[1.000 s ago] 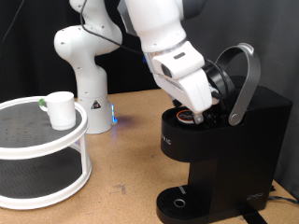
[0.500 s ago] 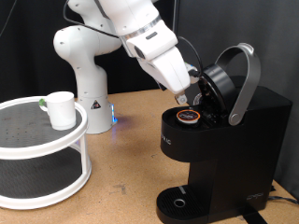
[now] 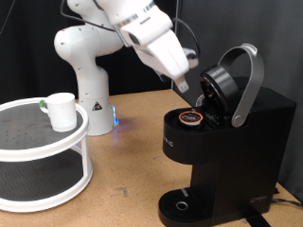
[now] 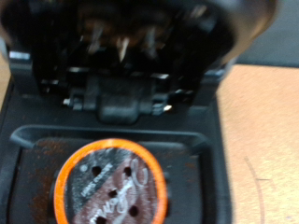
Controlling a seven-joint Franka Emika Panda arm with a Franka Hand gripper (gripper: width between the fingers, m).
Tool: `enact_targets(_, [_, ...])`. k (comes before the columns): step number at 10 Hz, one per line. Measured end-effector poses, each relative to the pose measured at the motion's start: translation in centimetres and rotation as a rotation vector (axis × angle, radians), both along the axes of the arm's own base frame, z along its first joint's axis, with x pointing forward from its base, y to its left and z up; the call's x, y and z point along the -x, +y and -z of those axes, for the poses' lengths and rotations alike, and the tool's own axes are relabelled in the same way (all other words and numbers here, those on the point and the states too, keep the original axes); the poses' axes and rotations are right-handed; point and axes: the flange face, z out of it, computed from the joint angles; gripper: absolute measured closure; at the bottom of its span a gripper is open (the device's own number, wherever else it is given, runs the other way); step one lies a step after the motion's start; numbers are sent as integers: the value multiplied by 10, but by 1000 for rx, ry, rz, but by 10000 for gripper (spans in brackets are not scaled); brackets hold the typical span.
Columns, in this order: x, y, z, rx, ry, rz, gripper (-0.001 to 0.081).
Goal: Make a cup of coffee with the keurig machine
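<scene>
The black keurig machine [image 3: 227,151] stands at the exterior view's right with its lid [image 3: 230,85] raised open. A brown-topped coffee pod [image 3: 192,117] sits in the open chamber; it also fills the wrist view [image 4: 110,190], orange-rimmed, below the lid's needle housing. My gripper [image 3: 187,82] hangs above and slightly to the left of the pod, apart from it, with nothing seen between its fingers. The small white cup [image 3: 62,111] stands on the upper shelf of the round white rack [image 3: 43,142] at the exterior view's left.
The robot's white base [image 3: 83,66] stands behind the rack on the wooden table. The machine's round drip tray [image 3: 183,205] at its base holds nothing. A cable runs off the machine at the bottom right.
The gripper has risen up and to the left, away from the chamber. The pod stays seated in the chamber, now uncovered.
</scene>
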Motion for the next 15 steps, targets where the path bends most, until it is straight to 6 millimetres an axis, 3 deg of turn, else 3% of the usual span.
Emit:
enact_targets(6, [16, -39, -78, -140, -18, 70, 6])
enact_targets(9, [16, -39, -81, -153, 2, 73, 6])
enact_targets(12, [10, -3, -86, -205, 9, -39, 6])
enact_targets(15, [-1, 42, -98, -191, -61, -23, 6])
